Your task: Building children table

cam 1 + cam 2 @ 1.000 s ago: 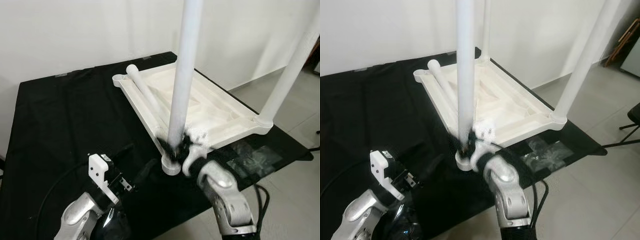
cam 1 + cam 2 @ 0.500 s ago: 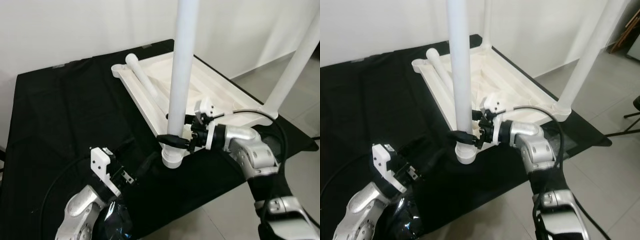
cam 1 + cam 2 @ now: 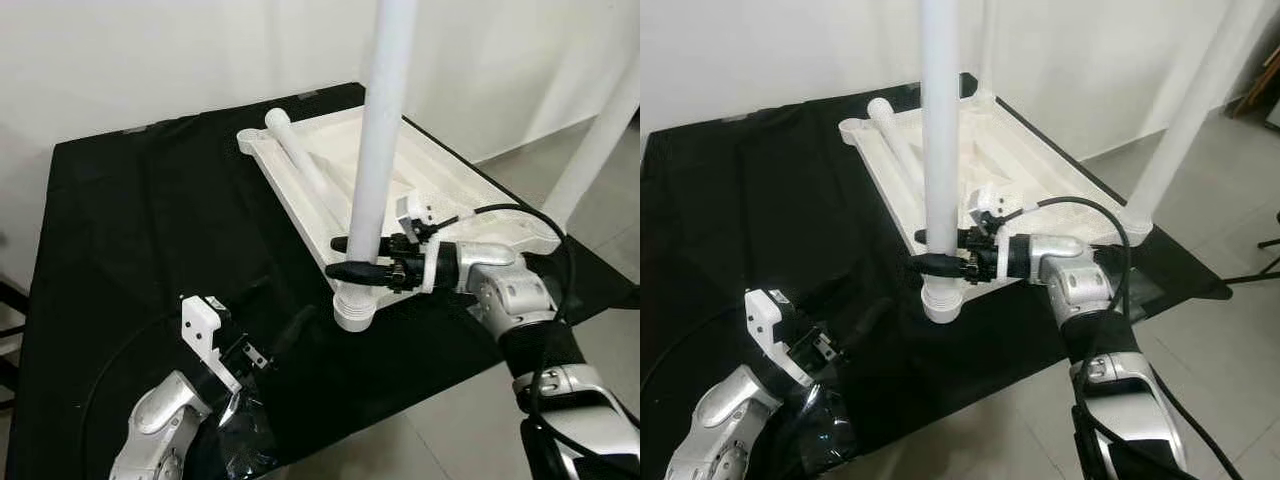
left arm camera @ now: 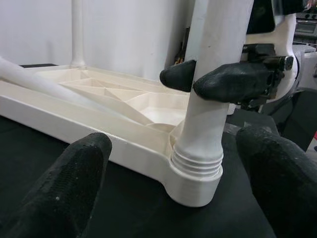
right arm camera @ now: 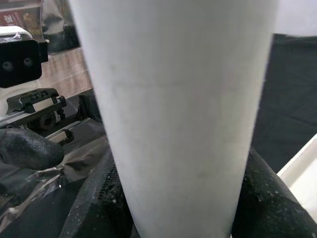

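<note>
A white table top (image 3: 440, 180) lies upside down on a black cloth (image 3: 150, 220). A white leg (image 3: 385, 120) stands upright in its near corner socket (image 4: 195, 178), with ribbed rings showing at its base. My right gripper (image 3: 352, 257) is shut on this leg just above the socket, reaching in from the right. My left gripper (image 4: 171, 144) is open, low on the cloth and apart from the socket. Another leg (image 3: 1185, 110) stands at the right corner, one more (image 3: 986, 45) at the far corner. A loose leg (image 3: 305, 165) lies across the top.
The cloth's front edge (image 3: 400, 420) drops to a grey tiled floor (image 3: 1200, 340) in front and to the right. A white wall (image 3: 150, 50) stands behind. A black cable (image 3: 520, 215) loops off my right wrist. A dark chair leg (image 3: 1273, 215) shows at the far right.
My right arm has swung from in front of the leg round to its right side, with the gripper staying at the leg's lower end. The view has shifted a little. My left arm has stayed put.
</note>
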{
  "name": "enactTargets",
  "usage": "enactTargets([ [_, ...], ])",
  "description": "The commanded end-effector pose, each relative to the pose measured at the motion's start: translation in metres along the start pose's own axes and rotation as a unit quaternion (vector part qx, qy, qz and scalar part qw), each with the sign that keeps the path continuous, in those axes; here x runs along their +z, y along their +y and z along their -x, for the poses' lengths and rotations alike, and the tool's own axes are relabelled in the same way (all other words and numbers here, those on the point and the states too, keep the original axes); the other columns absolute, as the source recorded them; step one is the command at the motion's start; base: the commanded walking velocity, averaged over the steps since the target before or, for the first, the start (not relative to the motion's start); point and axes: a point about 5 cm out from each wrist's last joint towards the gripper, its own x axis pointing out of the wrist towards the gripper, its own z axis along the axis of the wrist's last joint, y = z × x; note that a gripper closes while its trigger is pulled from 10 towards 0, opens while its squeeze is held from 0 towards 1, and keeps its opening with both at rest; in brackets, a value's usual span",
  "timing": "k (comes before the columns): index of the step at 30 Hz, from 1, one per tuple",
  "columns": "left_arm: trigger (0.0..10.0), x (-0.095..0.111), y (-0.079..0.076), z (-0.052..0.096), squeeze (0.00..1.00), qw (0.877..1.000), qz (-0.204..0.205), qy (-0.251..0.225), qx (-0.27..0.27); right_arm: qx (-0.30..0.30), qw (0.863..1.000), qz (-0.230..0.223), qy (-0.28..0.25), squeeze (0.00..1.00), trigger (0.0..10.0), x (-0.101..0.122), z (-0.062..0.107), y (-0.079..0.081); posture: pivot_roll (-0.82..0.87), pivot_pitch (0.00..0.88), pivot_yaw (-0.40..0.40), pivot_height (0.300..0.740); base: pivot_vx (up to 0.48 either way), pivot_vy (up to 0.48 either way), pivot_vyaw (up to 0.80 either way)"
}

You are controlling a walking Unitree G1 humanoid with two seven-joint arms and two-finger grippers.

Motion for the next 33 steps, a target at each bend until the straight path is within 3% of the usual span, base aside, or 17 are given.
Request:
enactTargets([
  [1,10.0,-0.005,-0.002,0.002,0.0,1.0,0.004,0.008,0.001,0.005,1.0,-0.009,-0.006,0.0,0.0,-0.005,0.0,0.003,-0.04,0.143,0.001,0.74,0.0,0.0,0.0],
  [6,10.0,-0.004,-0.002,0.003,0.0,1.0,0.004,0.008,0.002,-0.059,0.998,0.004,-0.01,0.0,0.0,-0.012,0.01,0.014,-0.05,0.15,-0.001,0.74,0.0,0.0,0.0],
  [7,10.0,-0.003,-0.002,0.004,0.0,1.0,0.003,0.008,0.002,-0.125,0.992,-0.013,-0.022,0.0,0.0,-0.019,0.006,0.019,-0.05,0.155,-0.015,0.74,0.0,0.0,0.0],
  [8,10.0,-0.003,-0.002,0.005,0.0,1.0,0.002,0.008,0.002,-0.249,0.967,-0.044,-0.04,0.0,0.0,-0.037,-0.005,0.027,-0.06,0.161,-0.016,0.74,0.0,0.0,0.0],
  [9,10.0,-0.003,-0.002,0.005,0.0,1.0,0.002,0.008,0.002,-0.249,0.967,-0.044,-0.04,0.0,0.0,-0.037,-0.005,0.027,-0.06,0.161,-0.016,0.74,0.0,0.0,0.0],
  [10,10.0,-0.002,-0.001,0.006,0.0,1.0,0.002,0.008,0.003,-0.339,0.937,-0.07,-0.048,0.0,0.0,-0.048,-0.009,0.033,-0.06,0.163,-0.012,0.74,0.0,0.0,0.0],
  [12,10.0,-0.002,-0.001,0.006,0.0,1.0,0.002,0.008,0.003,-0.339,0.937,-0.07,-0.048,0.0,0.0,-0.048,-0.009,0.033,-0.06,0.163,-0.012,0.74,0.0,0.0,0.0],
  [13,10.0,-0.001,-0.001,0.006,0.0,1.0,0.002,0.008,0.003,-0.394,0.912,-0.107,-0.035,0.0,0.0,-0.072,-0.017,0.053,-0.06,0.171,-0.005,0.74,0.0,0.0,0.0],
  [19,10.0,-0.003,0.001,0.006,0.0,1.0,0.005,0.014,-0.001,-0.38,0.922,-0.071,0.01,0.0,0.0,-0.081,-0.03,0.065,-0.07,0.152,0.005,0.74,0.0,0.0,0.0],
  [25,10.0,-0.002,0.003,0.007,0.0,1.0,0.001,0.013,0.008,-0.396,0.915,-0.073,0.014,0.0,0.0,-0.077,-0.032,0.07,-0.06,0.149,0.006,0.74,0.0,0.0,0.0],
  [26,10.0,-0.002,0.004,0.007,0.0,1.0,0.002,0.012,0.009,-0.407,0.91,-0.081,0.012,0.0,9.0,-0.075,-0.03,0.068,-0.06,0.149,0.006,0.74,0.0,0.0,0.0],
  [28,10.0,-0.002,0.004,0.007,0.0,1.0,0.002,0.012,0.009,-0.407,0.91,-0.081,0.012,0.0,9.0,-0.075,-0.03,0.068,-0.06,0.149,0.006,0.74,0.0,0.0,0.0],
  [29,10.0,-0.002,0.004,0.007,0.0,1.0,0.002,0.012,0.009,-0.391,0.916,-0.092,-0.005,0.0,10.0,-0.07,-0.031,0.068,-0.06,0.144,0.014,0.74,0.0,0.0,0.0],
  [30,10.0,-0.003,0.004,0.006,0.0,1.0,0.003,0.014,0.008,-0.366,0.926,-0.088,-0.018,1.0,10.0,-0.063,-0.031,0.065,-0.05,0.14,0.019,0.74,0.0,0.0,0.0],
  [31,10.0,-0.003,0.004,0.006,0.0,1.0,0.004,0.015,0.006,-0.322,0.942,-0.091,-0.036,1.0,10.0,-0.056,-0.033,0.064,-0.04,0.138,0.021,0.74,0.0,0.0,0.0],
  [32,10.0,-0.003,0.004,0.006,0.0,1.0,0.004,0.015,0.006,-0.322,0.942,-0.091,-0.036,1.0,10.0,-0.056,-0.033,0.064,-0.04,0.138,0.021,0.74,0.0,0.0,0.0],
  [33,10.0,-0.003,0.004,0.005,0.0,1.0,0.005,0.016,0.006,-0.286,0.953,-0.084,-0.048,1.0,10.0,-0.048,-0.032,0.061,-0.04,0.134,0.024,0.74,0.0,0.0,0.0],
])
